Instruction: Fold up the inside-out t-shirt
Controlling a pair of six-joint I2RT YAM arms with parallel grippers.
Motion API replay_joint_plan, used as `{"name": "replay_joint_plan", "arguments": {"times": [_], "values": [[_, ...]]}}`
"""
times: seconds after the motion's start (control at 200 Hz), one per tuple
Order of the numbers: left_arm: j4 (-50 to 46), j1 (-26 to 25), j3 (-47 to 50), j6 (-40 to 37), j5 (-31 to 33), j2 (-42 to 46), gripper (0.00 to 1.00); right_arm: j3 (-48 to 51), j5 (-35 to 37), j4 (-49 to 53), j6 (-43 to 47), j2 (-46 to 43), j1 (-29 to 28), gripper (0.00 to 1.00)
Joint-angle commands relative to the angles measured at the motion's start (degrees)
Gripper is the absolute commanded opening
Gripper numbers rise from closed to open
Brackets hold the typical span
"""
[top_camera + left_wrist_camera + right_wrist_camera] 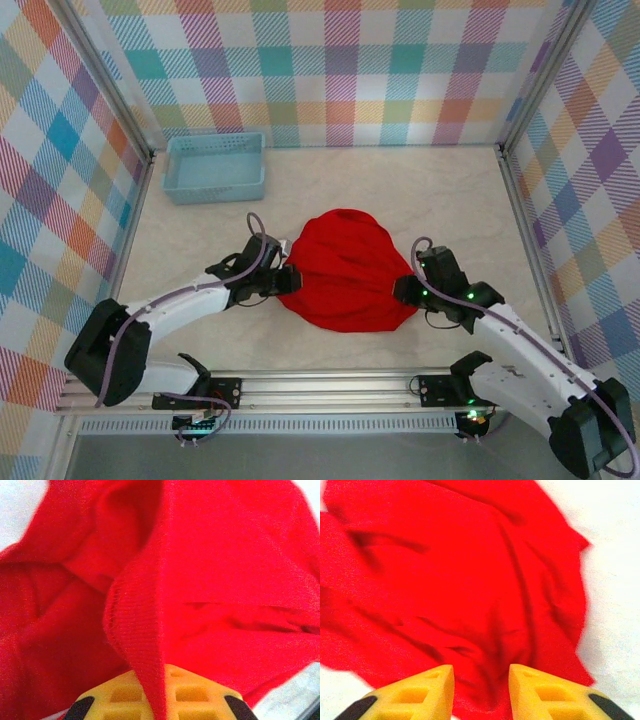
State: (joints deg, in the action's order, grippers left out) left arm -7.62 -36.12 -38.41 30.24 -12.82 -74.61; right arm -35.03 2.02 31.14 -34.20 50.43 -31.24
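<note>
Cloth is bunching into a rounded red heap on the pale surface [470, 200]: the inside-out t-shirt [345, 270] is lying directly between the left jaws and the right jaws, and its edge is touching only the left jaws. The left jaws are holding the heap's near-left edge. From the left wrist, a ribbed band [135, 630] of the shirt is rising out from between the yellow left fingers [200, 695], which are pressing together on it with no gap showing, and loose folds are spreading beyond and to both sides of them. The right jaws are standing apart at the heap's near-right edge. From the right wrist, the yellow right fingers [430, 690] are showing a clear gap, with wrinkled fabric lying in and just beyond it and not being gripped, and bare surface is showing to the right of them. A light-blue basket [215, 165] is sitting well beyond the left jaws, apart from the shirt.
</note>
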Motion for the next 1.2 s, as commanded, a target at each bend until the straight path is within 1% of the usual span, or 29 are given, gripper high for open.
{"name": "replay_joint_plan", "arguments": {"times": [0.0, 0.095, 0.17, 0.265, 0.355, 0.565, 0.595, 0.67, 0.725, 0.93, 0.965, 0.99, 1.06, 1.09, 1.095, 1.115, 1.15, 1.195], "values": [[4.53, -0.80, 2.28, -0.22, 0.97, 4.30, 0.00, -6.35, 0.95, 2.66, 2.96, 0.68, -5.66, 0.36], [5.79, -0.88, 4.46, -0.14, 1.67, 7.58, 0.00, -9.17, -0.21, 1.17, 3.69, 6.03, -9.26, 0.36], [6.29, -0.97, 6.02, 0.06, 1.52, 9.86, 0.00, -11.10, -0.79, -0.45, 3.36, 12.27, -11.35, 0.34], [4.71, -1.06, 6.97, 0.10, 1.37, 11.99, 0.00, -13.62, -0.64, -2.10, 3.49, 18.93, -13.75, 0.32], [3.71, -1.17, 8.03, -0.30, 0.59, 12.89, 0.00, -14.80, 0.84, -2.89, 2.52, 23.99, -14.09, 0.30], [3.48, -2.42, 9.19, -1.26, -2.09, 11.53, 0.00, -17.17, 6.89, -2.46, 1.61, 33.37, -13.98, 0.31], [3.41, -2.70, 9.21, -1.47, -2.04, 11.32, 0.00, -17.87, 8.58, -1.69, 1.19, 34.47, -13.97, 0.33], [3.09, -3.12, 9.19, -1.97, -2.18, 10.92, 0.00, -19.04, 12.39, -1.18, 1.28, 36.44, -13.85, 0.45], [2.42, -3.34, 9.15, -2.53, -2.28, 10.76, 0.00, -19.61, 13.77, -1.51, 1.53, 37.58, -13.41, 0.48], [2.15, -3.84, 9.15, -3.71, -3.47, 10.21, 0.00, -22.61, 11.39, -3.82, 3.09, 42.56, -11.82, 0.49], [2.01, -3.95, 9.21, -3.85, -3.31, 10.43, 0.00, -23.10, 10.48, -4.32, 3.53, 43.41, -11.82, 0.45], [1.95, -3.94, 9.22, -3.82, -2.96, 10.66, 0.00, -23.43, 9.86, -4.51, 3.88, 43.81, -11.80, 0.41], [1.54, -3.96, 9.32, -3.80, -1.48, 11.28, 0.00, -24.37, 9.14, -4.00, 4.64, 44.24, -11.79, 0.25], [1.14, -3.96, 9.31, -3.70, -0.53, 11.41, 0.00, -24.47, 9.31, -3.77, 4.83, 43.41, -11.75, 0.17], [1.08, -3.96, 9.27, -3.70, -0.45, 11.41, 0.00, -24.47, 9.36, -3.77, 4.88, 43.29, -11.79, 0.15], [0.65, -3.96, 9.13, -3.64, 0.40, 11.50, 0.00, -24.55, 9.36, -3.63, 5.11, 42.45, -11.77, 0.11], [-0.18, -3.96, 8.81, -3.53, 1.66, 11.55, 0.00, -24.82, 9.09, -2.99, 5.70, 40.81, -11.85, 0.05], [-0.85, -3.95, 8.33, -3.34, 3.17, 11.42, 0.00, -25.21, 8.41, -2.20, 6.83, 37.98, -11.77, 0.01]]}}
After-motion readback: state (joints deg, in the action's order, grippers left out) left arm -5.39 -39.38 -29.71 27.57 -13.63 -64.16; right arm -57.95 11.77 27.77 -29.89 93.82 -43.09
